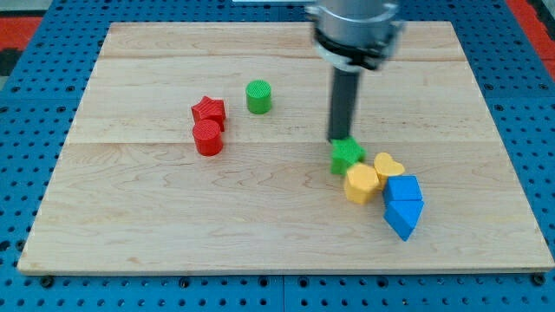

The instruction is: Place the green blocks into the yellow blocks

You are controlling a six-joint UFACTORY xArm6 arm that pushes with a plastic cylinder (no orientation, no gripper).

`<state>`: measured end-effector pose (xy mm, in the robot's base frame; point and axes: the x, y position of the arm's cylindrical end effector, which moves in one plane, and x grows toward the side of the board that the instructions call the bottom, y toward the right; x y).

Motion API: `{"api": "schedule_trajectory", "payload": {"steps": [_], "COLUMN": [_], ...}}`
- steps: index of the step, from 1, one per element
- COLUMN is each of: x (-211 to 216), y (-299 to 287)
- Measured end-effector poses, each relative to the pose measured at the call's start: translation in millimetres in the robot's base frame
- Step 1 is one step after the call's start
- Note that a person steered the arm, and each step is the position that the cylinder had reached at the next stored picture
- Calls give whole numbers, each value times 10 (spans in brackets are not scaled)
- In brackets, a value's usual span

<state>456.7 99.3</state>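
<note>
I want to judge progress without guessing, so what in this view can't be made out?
- My tip: its very end meets the green star; actual contact can't be confirmed.
- Green star: top edge hidden behind the rod, shape partly guessed.
- Arm: cut off by the view's top and blurred.
- Lower blue block: exact shape unclear beneath the upper blue block.

Green blocks [258, 96], yellow blocks [362, 184], red, blue; pale wood board [130, 217], prob. striped.

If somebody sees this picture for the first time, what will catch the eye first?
Probably my tip, pressed against the top edge of the green star block, which touches the yellow blocks at the view's lower right, blue blocks beside them. The green cylinder stands alone near the top, beside two red blocks.
</note>
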Motion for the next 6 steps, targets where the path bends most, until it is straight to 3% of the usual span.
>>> {"api": "schedule_trajectory", "payload": {"steps": [1, 2, 3, 4, 5, 6], "x": [102, -572, -1254, -1416, -1358, -774], "y": [190, 94, -202, -1150, -1767, -902]}}
